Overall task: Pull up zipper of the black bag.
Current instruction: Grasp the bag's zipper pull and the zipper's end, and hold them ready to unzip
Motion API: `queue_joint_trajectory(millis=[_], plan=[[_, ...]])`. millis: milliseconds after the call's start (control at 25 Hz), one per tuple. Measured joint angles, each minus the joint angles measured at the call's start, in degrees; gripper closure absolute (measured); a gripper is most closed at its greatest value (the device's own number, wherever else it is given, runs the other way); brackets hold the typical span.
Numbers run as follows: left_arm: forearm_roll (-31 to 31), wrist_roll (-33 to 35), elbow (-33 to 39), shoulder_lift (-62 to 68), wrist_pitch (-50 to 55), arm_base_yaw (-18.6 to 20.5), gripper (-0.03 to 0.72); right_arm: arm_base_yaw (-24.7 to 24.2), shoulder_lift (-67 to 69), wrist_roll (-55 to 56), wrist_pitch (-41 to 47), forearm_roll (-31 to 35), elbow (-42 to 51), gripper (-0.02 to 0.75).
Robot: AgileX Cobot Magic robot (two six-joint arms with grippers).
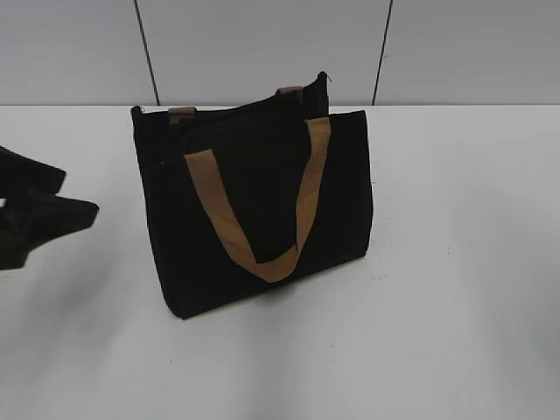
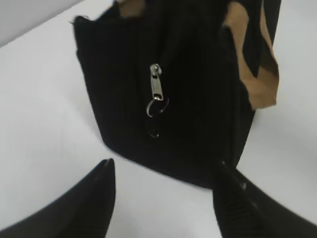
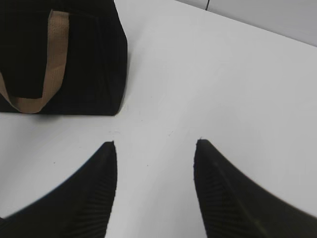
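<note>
The black bag stands upright on the white table, with two tan handles; one handle hangs down its front. In the left wrist view the bag's end face shows the small silver zipper with its ring tab hanging on the black track. My left gripper is open and empty, just short of that end face, below the zipper. It shows at the left edge of the exterior view. My right gripper is open and empty over bare table, right of the bag.
The white table runs out to the right and front of the bag. A grey panelled wall stands behind the table's far edge.
</note>
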Motion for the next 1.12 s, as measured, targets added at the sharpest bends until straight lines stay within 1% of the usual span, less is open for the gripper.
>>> queue_joint_trajectory(millis=[160, 240, 320, 440, 520, 600, 800, 1120], plan=[[-5.5, 11.3, 0.0, 8.8, -5.2, -4.5, 0.222, 0.0, 0.0, -0.4, -0.3, 0.1, 0.0, 0.342], [-8.8, 16.6, 0.0, 12.9, -7.7, -6.1, 0.222, 0.0, 0.0, -0.5, -0.5, 0.1, 0.0, 0.342], [-12.5, 22.0, 0.0, 16.3, -8.1, -6.6, 0.222, 0.0, 0.0, -0.6, -0.6, 0.1, 0.0, 0.342], [-20.5, 29.2, -0.6, 20.7, -8.1, -6.7, 0.222, 0.0, 0.0, -0.6, -0.6, 0.1, 0.0, 0.342], [-26.1, 33.5, -1.6, 23.2, -8.1, -6.8, 0.222, 0.0, 0.0, -0.6, -0.6, 0.1, 0.0, 0.342], [-29.8, 37.0, -2.8, 25.3, -6.9, -6.8, 0.222, 0.0, 0.0, -0.6, -0.6, 0.1, 0.0, 0.342], [-33.3, 39.8, -5.9, 30.6, -4.7, -6.8, 0.222, 0.0, 0.0, -0.6, -0.6, 0.1, 0.0, 0.342], [-33.8, 40.2, -9.7, 33.7, -4.7, -6.8, 0.222, 0.0, 0.0, -0.6, -0.6, 1.4, 0.0, 0.342]])
